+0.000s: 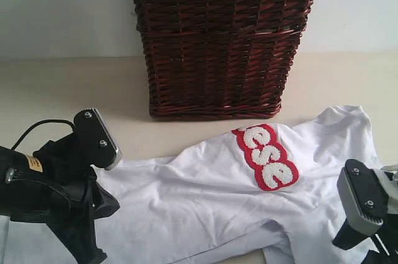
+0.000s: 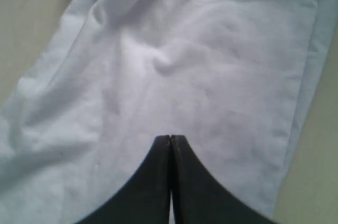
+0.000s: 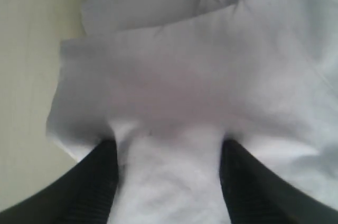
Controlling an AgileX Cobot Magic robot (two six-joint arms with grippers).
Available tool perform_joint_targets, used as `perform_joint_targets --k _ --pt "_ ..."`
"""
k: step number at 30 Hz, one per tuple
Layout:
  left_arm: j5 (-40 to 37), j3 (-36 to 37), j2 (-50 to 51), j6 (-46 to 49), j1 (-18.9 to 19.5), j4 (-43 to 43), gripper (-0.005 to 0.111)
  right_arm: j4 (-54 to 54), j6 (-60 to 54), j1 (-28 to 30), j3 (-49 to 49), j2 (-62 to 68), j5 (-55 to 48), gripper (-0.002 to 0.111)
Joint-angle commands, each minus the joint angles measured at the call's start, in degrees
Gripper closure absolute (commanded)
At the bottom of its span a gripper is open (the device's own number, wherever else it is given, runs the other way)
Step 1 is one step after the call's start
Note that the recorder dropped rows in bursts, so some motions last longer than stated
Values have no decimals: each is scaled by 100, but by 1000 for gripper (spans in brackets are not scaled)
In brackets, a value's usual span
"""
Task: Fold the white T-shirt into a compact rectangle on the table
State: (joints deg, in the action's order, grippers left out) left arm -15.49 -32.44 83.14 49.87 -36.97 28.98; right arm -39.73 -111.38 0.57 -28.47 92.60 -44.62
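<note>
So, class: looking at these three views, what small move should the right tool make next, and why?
Probably close the right tool. Its fingers stand apart with a bulge of the shirt between them, so it seems placed to pinch. The left tool is shut over the cloth, and the shirt lies rumpled and unfolded on the table.

Pale beige table [image 1: 50, 83] under rumpled white T-shirt [image 1: 205, 202] and dark wicker basket [image 1: 217, 46]
</note>
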Motion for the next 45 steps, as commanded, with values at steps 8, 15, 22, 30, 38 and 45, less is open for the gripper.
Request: perform_joint_targets --k 8,15,22,30,38,45 --pt "80 29 -3 -60 -18 -22 107 -451 841 -525 9 -55 -434 51" --pt "80 29 -3 -60 -18 -22 107 -452 982 -525 9 -66 -548 51" --pt "80 29 -3 -60 -18 -22 107 -531 1170 -525 9 -91 -729 51" --pt "80 29 47 -60 -18 -22 107 -522 1261 -525 9 -68 43 51" --pt "80 29 47 -60 -18 -22 107 -416 1261 -525 9 -56 -161 72" --pt "105 29 47 -60 -18 -22 107 -380 740 -525 9 -56 -1197 108"
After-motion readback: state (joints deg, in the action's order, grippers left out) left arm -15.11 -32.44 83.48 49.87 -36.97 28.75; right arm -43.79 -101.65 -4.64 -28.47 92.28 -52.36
